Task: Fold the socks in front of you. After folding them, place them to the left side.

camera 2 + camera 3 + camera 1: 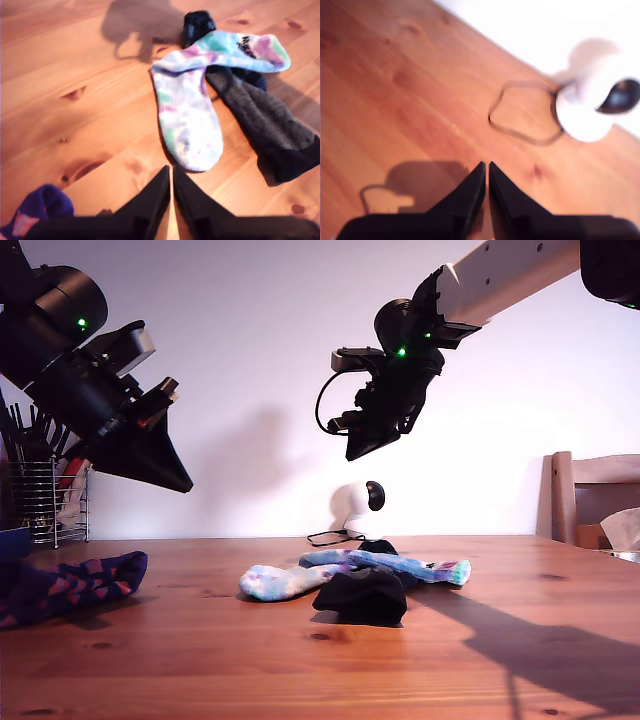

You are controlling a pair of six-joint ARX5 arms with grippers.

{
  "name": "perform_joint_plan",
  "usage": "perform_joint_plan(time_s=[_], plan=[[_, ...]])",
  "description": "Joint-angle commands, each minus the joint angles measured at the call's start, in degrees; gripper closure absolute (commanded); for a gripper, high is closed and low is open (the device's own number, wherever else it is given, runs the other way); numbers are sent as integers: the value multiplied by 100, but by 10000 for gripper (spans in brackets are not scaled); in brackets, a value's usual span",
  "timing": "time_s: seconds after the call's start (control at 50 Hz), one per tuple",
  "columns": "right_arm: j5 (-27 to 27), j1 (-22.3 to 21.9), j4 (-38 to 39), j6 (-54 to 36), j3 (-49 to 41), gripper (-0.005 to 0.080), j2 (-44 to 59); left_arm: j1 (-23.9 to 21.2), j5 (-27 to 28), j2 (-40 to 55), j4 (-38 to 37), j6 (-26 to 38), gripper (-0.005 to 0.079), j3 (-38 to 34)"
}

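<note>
Here the tie-dye socks (355, 571) lie crossed mid-table with the black sock (362, 596) bunched against them on the near side, while the navy-and-pink sock (70, 585) sits apart at the exterior view's left. In the first wrist view one pastel sock (187, 122) runs lengthwise straight away from my first gripper (172, 176), toe end nearest its tips, the other crossing its far end. Both grippers hang pinched closed and empty; my second gripper (486, 172) looks past the pile toward a white camera (587, 107), so the first seems better placed.
</note>
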Motion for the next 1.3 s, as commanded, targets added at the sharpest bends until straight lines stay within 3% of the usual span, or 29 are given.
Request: perform_joint_plan(time_s=[0.0,0.3,0.58,0.66,0.72,0.84,0.88,1.28], plan=[[26,-87,26,-17,-627,765,-400,-13,-26,66,-31,79,764,68],[-61,90,682,-155,-3471,765,-2201,-61,-105,435,7,221,751,68],[-380,306,74,-151,-4306,765,-2457,-348,-90,931,431,223,676,68],[-450,310,-4,-136,-4437,761,-2457,-490,-146,931,514,487,586,68],[-485,310,-63,-157,-4498,698,-2457,-592,-232,933,573,774,498,68],[-485,310,-177,-341,-4527,409,-2457,-782,-372,933,678,1405,402,68],[-485,310,-205,-356,-4527,362,-2457,-841,-374,933,723,1593,373,68],[-542,240,-223,-691,-4529,346,-2457,-1043,-863,1281,1104,2186,342,68]])
